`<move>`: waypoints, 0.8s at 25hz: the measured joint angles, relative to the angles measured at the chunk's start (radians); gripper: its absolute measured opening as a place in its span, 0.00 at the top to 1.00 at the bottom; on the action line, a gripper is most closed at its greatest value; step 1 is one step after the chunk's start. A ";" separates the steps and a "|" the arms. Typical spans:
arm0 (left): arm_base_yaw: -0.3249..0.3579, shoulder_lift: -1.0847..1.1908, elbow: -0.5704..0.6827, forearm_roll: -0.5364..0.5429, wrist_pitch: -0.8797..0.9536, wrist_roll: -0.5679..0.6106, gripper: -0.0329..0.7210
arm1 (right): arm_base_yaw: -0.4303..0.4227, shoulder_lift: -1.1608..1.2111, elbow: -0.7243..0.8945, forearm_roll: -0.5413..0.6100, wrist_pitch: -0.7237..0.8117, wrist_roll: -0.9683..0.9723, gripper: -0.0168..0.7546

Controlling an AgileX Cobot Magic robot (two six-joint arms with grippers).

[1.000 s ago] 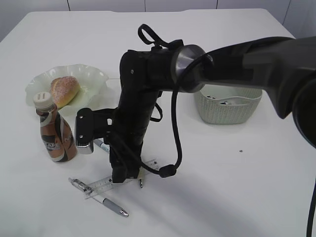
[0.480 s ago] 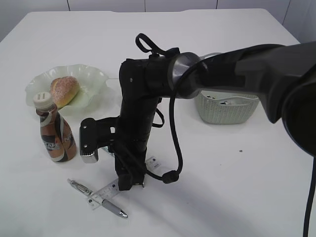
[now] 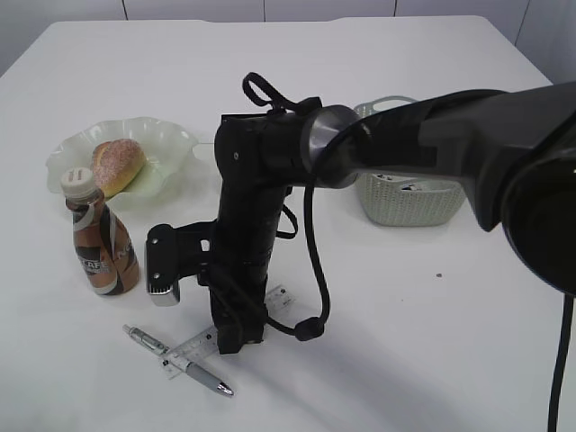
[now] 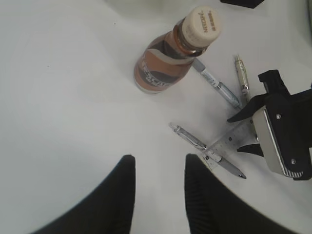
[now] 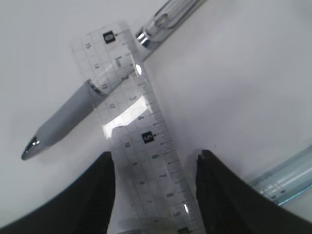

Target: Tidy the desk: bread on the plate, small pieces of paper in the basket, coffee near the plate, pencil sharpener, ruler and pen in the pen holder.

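Observation:
My right gripper (image 3: 236,345) reaches across and stands open, low over the clear ruler (image 5: 136,126), one finger on each side of it. The ruler (image 3: 193,346) lies across a grey-tipped pen (image 3: 184,363) on the desk (image 3: 378,342). That pen (image 5: 63,122) shows under the ruler's end. My left gripper (image 4: 158,163) hovers open above bare desk with nothing between its fingers. The coffee (image 3: 101,238) stands upright in front of the plate (image 3: 166,144), which holds the bread (image 3: 117,164). The basket (image 3: 414,198) stands at the right. Pen holder and pencil sharpener are out of view.
Two further pens (image 4: 217,87) (image 4: 241,78) lie between the coffee (image 4: 170,58) and the right gripper. The right arm (image 3: 432,135) stretches over the middle of the desk and hides what is under it. A small dark speck (image 3: 438,275) lies to the right.
The right gripper has come forward and down along the ruler until its fingers straddle it. The ruler has turned a little; coffee and bread have not moved.

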 joint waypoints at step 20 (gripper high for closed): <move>0.000 0.000 0.000 0.000 -0.007 0.000 0.62 | 0.000 0.002 0.000 -0.027 0.004 0.000 0.62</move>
